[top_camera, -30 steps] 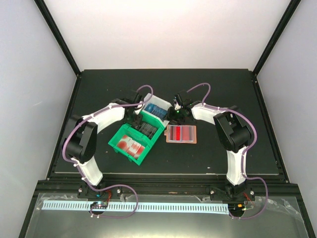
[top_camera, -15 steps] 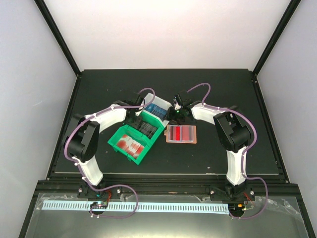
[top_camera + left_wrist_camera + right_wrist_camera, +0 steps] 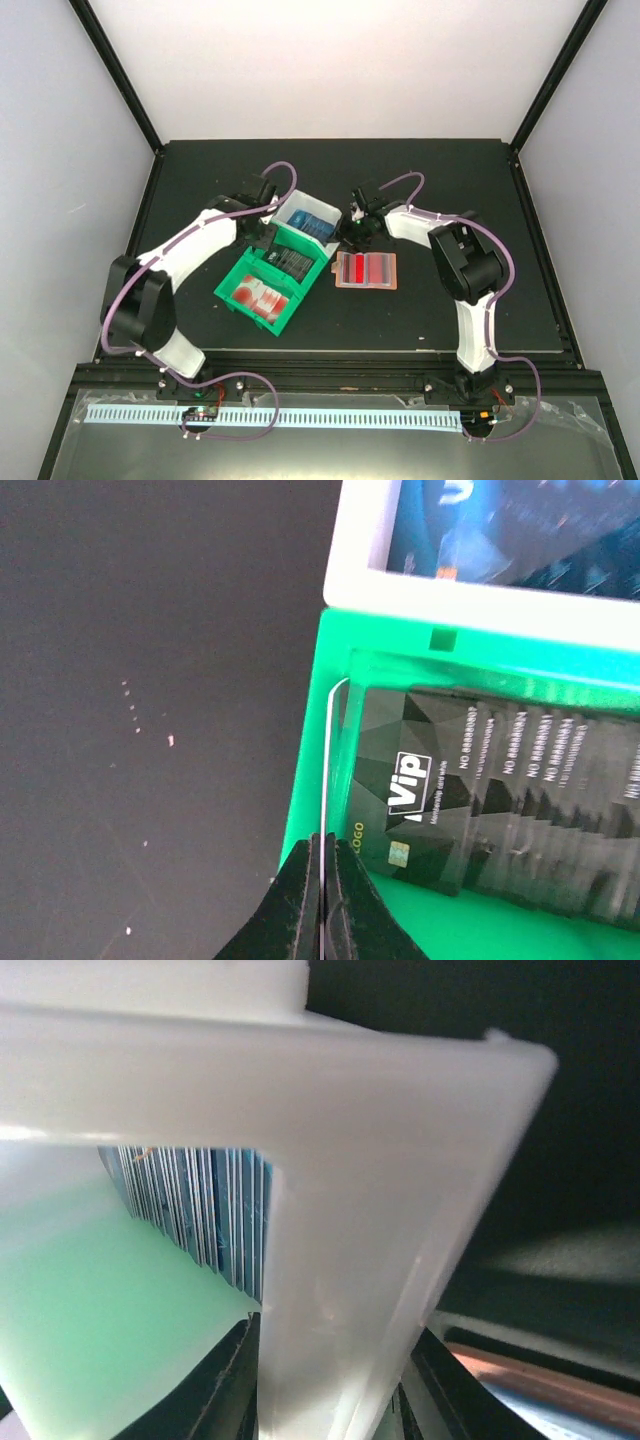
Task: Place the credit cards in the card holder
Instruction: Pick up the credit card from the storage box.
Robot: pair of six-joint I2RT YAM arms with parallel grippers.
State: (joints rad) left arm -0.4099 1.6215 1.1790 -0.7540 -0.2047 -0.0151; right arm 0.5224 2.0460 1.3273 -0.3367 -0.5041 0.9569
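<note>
Edges, blur and blocked views

From the left wrist, the left tool runs off the bottom edge, and the credit card it pinches shows only edge-on, its face unreadable. The dark cards leave by the right edge and the white bin by the top. From the right wrist, that bin's wall fills the view in blur and stands between the right tool's two fingers, but its grip cannot be told. The card holder is a smeared strip.
</note>
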